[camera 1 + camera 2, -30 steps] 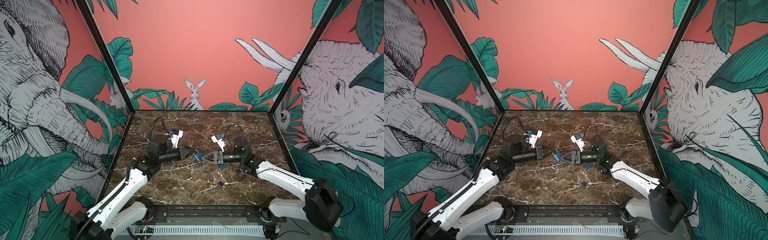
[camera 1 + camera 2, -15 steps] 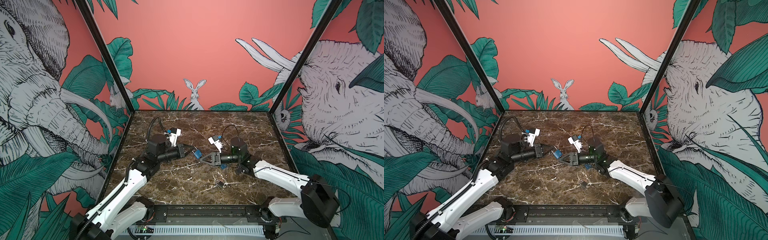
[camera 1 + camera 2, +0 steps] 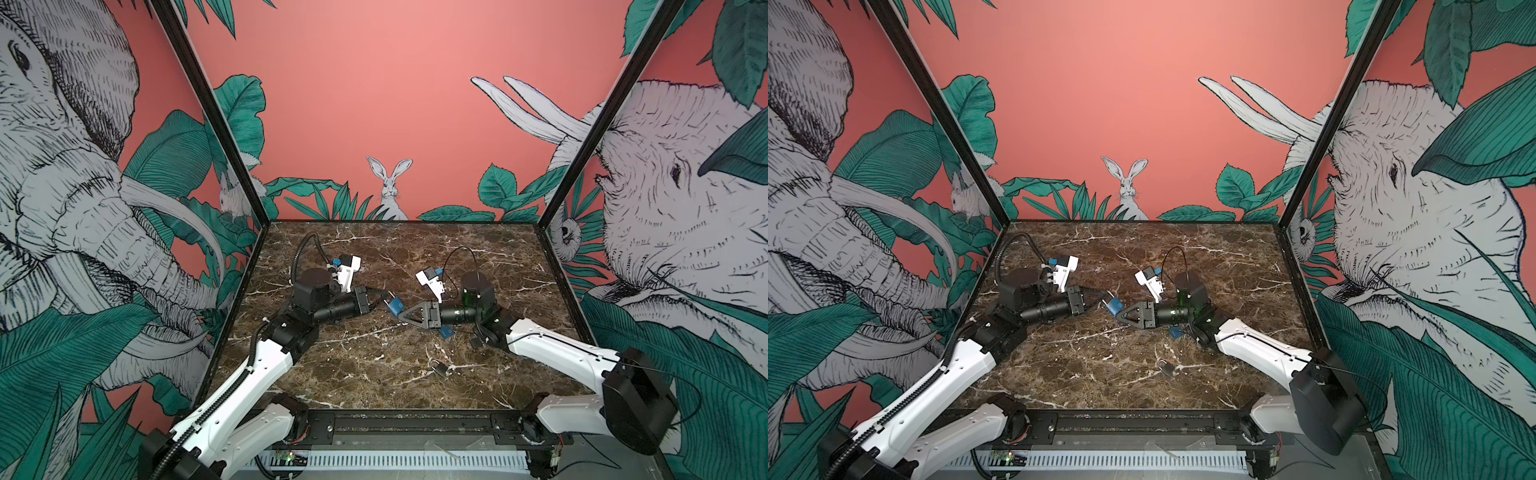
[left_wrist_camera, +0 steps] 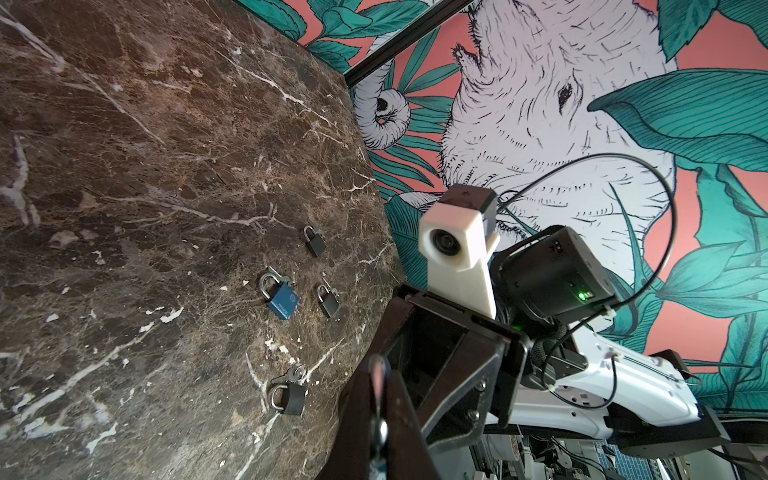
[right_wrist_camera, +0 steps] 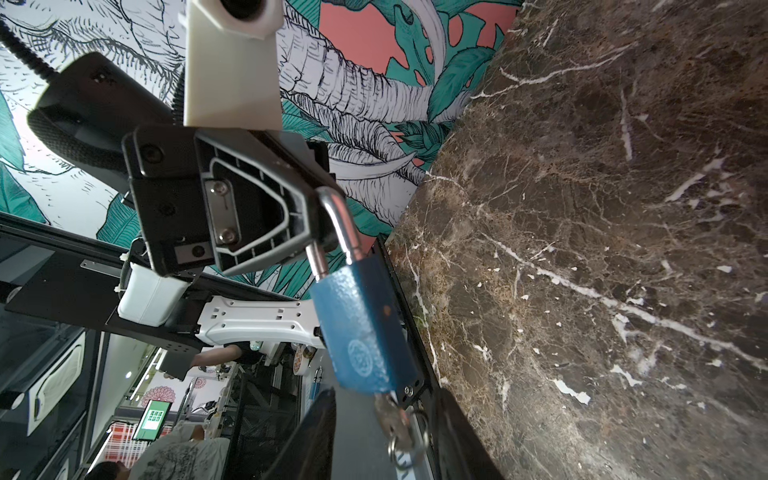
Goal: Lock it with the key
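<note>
You see the left gripper (image 3: 385, 296) pinching the shackle (image 5: 340, 220) of the blue padlock (image 3: 395, 306) above the middle of the table (image 3: 374, 365), while at its 3 o'clock the right gripper (image 3: 402, 315) holds its 2 fingers (image 5: 316, 436) spread around the key (image 5: 388, 411) in the keyhole, apparently not touching it.

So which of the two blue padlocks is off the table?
The raised blue padlock, pinched by its shackle in the left gripper, with a key in its base. The other blue padlock lies flat on the marble table.
</note>
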Controlling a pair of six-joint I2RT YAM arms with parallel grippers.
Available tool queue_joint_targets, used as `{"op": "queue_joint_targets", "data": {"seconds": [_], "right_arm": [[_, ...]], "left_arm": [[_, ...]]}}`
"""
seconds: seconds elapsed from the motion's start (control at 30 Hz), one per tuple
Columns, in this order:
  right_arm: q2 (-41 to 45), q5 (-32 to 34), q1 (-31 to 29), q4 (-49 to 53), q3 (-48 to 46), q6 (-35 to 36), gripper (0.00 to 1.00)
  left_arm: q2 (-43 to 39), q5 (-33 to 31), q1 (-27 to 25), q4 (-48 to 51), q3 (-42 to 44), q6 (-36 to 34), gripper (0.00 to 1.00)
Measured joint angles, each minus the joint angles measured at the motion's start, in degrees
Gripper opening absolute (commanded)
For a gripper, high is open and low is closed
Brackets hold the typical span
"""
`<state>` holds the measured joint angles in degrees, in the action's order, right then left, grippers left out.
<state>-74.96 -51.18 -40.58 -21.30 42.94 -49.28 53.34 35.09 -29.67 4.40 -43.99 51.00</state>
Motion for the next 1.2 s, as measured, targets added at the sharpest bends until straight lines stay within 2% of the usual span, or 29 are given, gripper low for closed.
{"op": "queue_joint_targets", "data": {"seconds": [0.2,0.4,0.63,0.93,1.2], "right_arm": [[0.0,0.2,0.0,0.5,0.3,0.9,0.21],[0.0,-0.5,0.0,0.5,0.5,0.7,0.0],[0.3,-1.7,0.0,-2.4,0.1,-1.2,0.0],[2.6,0.3,-0.3,-5.3,-1.6,-2.0,0.0],[4.3,1.2,-0.4,-5.4,-2.0,-2.0,0.0]], "left_arm": [[-0.2,0.0,0.2,0.0,0.0,0.1,0.0],[-0.4,-0.2,0.5,0.0,0.4,0.0,0.0],[-1.9,0.3,1.9,-0.5,1.0,0.2,0.0],[-1.0,8.3,6.3,-4.1,1.5,3.7,0.0],[-0.8,11.8,7.4,-5.7,1.5,4.9,0.0]]}}
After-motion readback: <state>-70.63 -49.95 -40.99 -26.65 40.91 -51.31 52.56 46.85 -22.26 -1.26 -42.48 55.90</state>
